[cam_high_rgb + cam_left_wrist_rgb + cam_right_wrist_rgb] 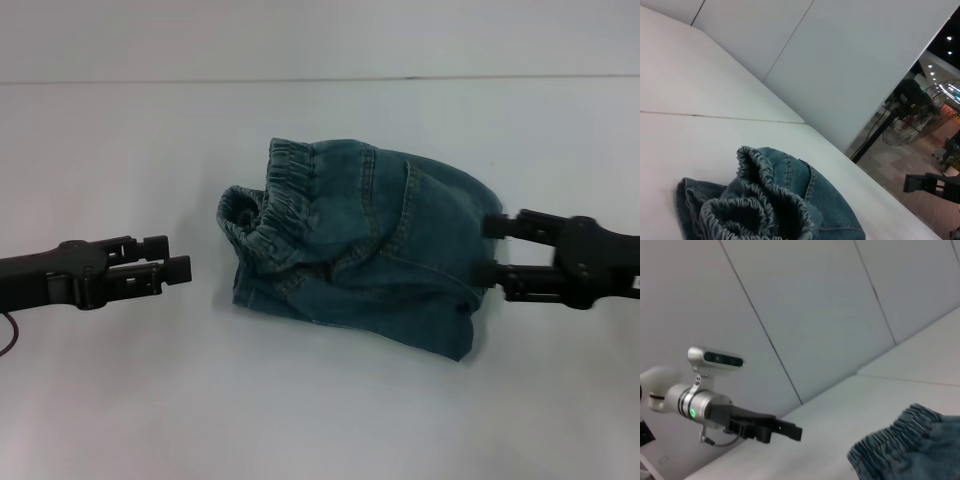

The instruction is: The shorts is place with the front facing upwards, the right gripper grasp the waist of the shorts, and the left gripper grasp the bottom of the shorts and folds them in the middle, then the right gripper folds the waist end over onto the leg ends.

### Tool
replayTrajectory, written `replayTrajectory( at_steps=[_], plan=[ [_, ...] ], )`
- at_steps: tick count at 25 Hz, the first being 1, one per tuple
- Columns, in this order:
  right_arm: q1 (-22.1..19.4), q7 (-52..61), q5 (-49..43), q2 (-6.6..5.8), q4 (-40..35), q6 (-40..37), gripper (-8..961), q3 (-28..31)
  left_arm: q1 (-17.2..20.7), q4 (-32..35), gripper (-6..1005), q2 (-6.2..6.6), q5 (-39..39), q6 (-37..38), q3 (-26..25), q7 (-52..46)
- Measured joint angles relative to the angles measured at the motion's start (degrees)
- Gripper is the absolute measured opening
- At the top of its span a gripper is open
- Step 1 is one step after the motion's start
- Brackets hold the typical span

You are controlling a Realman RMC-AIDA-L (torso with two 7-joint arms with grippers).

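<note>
Shorts lie bunched near the middle of the table, crumpled into a loose bundle, not yet folded. The elastic waist faces the table's left side, gathered and gaping, not flat. I judge neither fold made yet; leg ends not visible to me.

Right tool sits at the bundle's right edge, jaws spread, touching denim; it grips nothing. Left tool hovers apart, left of the waist, fingers open, empty.
</note>
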Motion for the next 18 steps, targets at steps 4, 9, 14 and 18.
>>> replayTrajectory(
  at_steps=[4, 9, 14, 18],
  plan=[
    [1.4, -0.2, 0.0, 0.04, 1.6, 1.4, 944, -0.3, -0.1, 0.0, 766, 0.00, -0.2, -0.6, 0.0, 0.0],
    [1.8, -0.6, 0.0, 0.06, 1.6, 1.8, 945, -0.6, -0.1, 0.0, 766, 0.02, -0.4, -0.7, 0.0, 0.0],
    [1.9, -0.6, 0.0, 0.09, 1.9, 2.2, 945, -0.8, -0.1, 0.0, 766, 0.02, -0.4, -0.8, 0.0, 0.0],
    [1.9, -0.6, 0.0, 0.09, 2.2, 2.3, 945, -1.3, -0.1, 0.0, 766, 0.02, -0.4, -0.8, 0.0, 0.0]
  ],
)
